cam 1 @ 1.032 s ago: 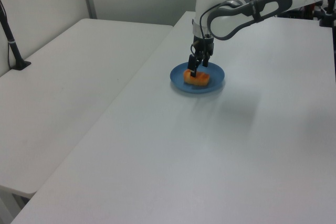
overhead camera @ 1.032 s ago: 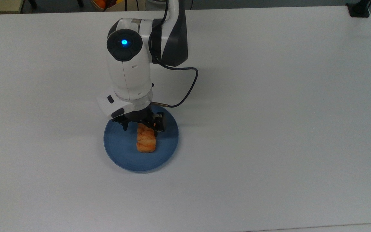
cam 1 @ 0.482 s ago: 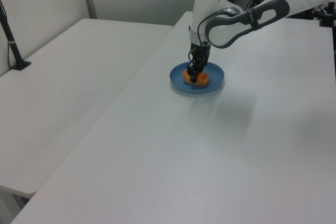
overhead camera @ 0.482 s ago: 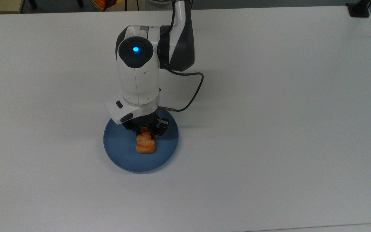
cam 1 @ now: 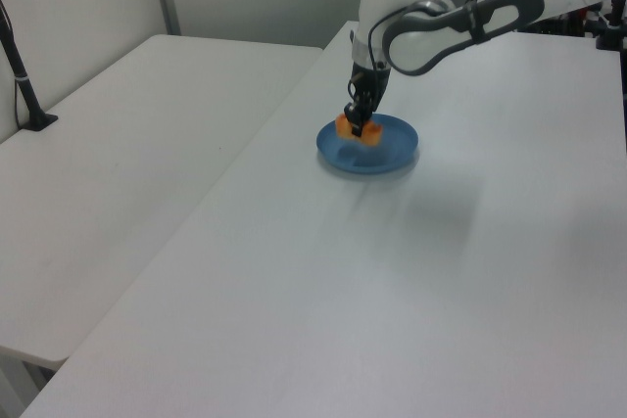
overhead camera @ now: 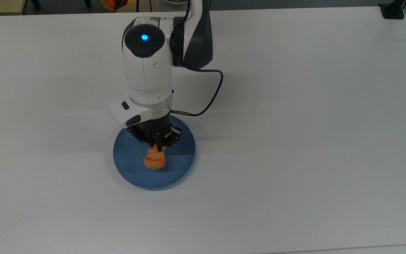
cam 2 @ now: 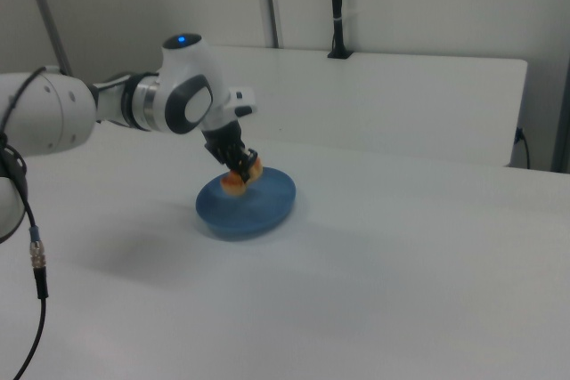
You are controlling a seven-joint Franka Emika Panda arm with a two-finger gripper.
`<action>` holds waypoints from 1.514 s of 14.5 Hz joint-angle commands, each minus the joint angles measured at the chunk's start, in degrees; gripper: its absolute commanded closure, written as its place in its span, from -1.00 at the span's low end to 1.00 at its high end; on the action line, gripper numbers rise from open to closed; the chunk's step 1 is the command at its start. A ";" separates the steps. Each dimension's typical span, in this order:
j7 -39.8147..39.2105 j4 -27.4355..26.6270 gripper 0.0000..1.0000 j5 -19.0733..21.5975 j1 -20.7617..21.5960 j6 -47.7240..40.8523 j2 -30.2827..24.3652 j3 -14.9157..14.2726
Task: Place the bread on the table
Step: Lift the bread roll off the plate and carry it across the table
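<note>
One pastry leaves its dish | gripper (overhead camera: 157, 144) pinches the bread (overhead camera: 154, 157), lifted clear above the blue plate (overhead camera: 129, 165) it lay on a second ago | table (overhead camera: 294, 141) beside plate awaits.

The bench (overhead camera: 312, 141) lies bare on all sides of the blue plate (overhead camera: 129, 165); the plate is the one obstacle near.
</note>
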 commanded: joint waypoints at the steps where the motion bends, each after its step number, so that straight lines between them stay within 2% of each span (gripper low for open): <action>1: 1.14 -10.15 1.00 -0.16 0.33 -0.08 -12.96 0.03; 5: 4.64 -19.47 1.00 0.02 1.55 -3.84 -25.70 4.41; 7: 6.93 -22.55 1.00 0.02 5.49 -7.62 -29.75 4.86; 10: 10.71 -25.90 1.00 0.45 12.09 -9.05 -31.88 5.74; 11: 12.73 -27.82 1.00 0.55 12.98 -9.57 -32.75 8.18; 14: 19.13 -31.51 1.00 0.55 14.12 -9.41 -32.50 16.35; 17: 25.73 -31.01 1.00 -0.15 16.41 -8.35 -28.03 21.02; 19: 30.12 -30.91 1.00 -1.47 16.76 -5.29 -25.22 23.57; 22: 35.23 -30.74 1.00 -6.82 19.49 -1.51 -20.56 24.29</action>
